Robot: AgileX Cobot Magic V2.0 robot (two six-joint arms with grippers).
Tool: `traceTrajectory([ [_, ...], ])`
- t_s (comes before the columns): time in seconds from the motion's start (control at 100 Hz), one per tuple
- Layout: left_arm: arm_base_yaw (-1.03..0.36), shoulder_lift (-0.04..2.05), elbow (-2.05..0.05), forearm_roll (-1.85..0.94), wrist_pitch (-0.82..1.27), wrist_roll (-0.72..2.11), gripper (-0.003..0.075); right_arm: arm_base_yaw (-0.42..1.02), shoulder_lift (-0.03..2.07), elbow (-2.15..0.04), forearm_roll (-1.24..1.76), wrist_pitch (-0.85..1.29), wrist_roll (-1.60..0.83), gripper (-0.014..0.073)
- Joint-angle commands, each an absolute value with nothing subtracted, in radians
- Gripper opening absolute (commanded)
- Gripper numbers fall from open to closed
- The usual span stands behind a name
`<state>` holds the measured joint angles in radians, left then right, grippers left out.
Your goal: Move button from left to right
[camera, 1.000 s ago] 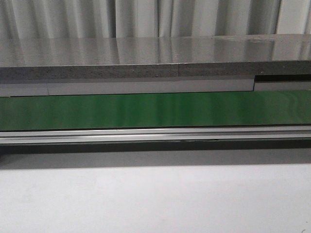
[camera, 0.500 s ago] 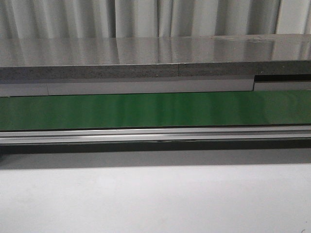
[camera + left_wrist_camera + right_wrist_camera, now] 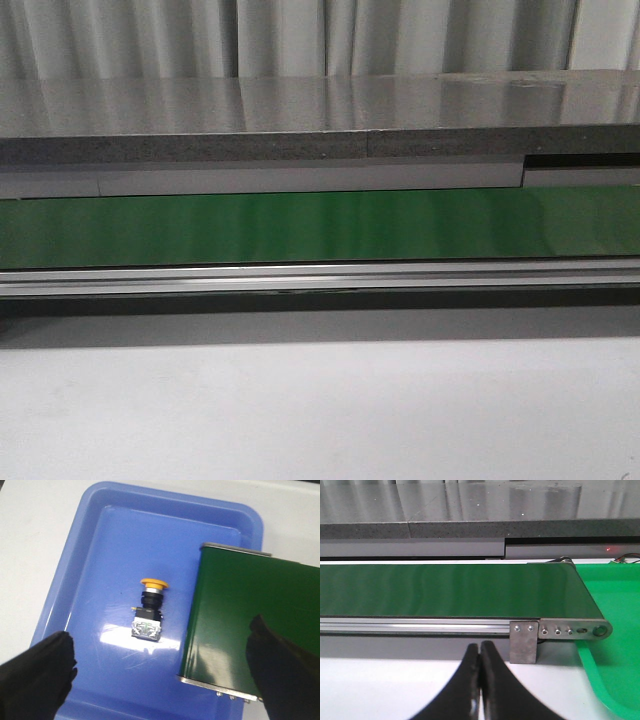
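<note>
Evidently the button [image 3: 148,611] lies on its side in the blue tray [image 3: 75,580], yellow cap pointing away from the left end effector [image 3: 160,672], which hangs above it with its dark fingers [image 3: 37,672] spread wide to either side and nothing between them. That stance reads as a line-up for a descent onto the part: the gap straddles the black body, though one finger shows in front of the green belt [image 3: 235,625], whose end overhangs the tray just beside the button, so the drop would need to clear that edge. The right end effector [image 3: 480,680] sits low over the white tabletop [image 3: 380,695] with its fingertips pressed together, holding nothing, facing the belt's far end where a green tray [image 3: 615,645] waits; a sensible guess is that it is parked there to receive the part later. The front view shows only the belt, its aluminium rail [image 3: 320,278] and the tabletop; neither arm, tray nor button appears in it. Both trays are cut off by their frames, and the button's bluish face is too glared to read.
</note>
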<state>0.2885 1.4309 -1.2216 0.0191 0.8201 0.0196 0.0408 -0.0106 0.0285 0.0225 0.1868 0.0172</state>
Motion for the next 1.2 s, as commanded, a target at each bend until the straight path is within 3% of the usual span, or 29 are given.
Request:
traceTrajectory([
  [0.0,0.307,1.471,-1.283,0.017,0.762,0.019,0.067,0.033,-0.031,0.012,0.021,0.11,0.014,-0.0068],
  [0.57,0.325,1.823,-1.424,0.011,0.714,0.019,0.067,0.033,-0.031,0.012,0.021,0.11,0.014,-0.0068],
  [1.19,0.325,1.957,-1.454,0.008,0.731,0.019,0.067,0.033,-0.031,0.012,0.021,0.111,0.014,-0.0068],
])
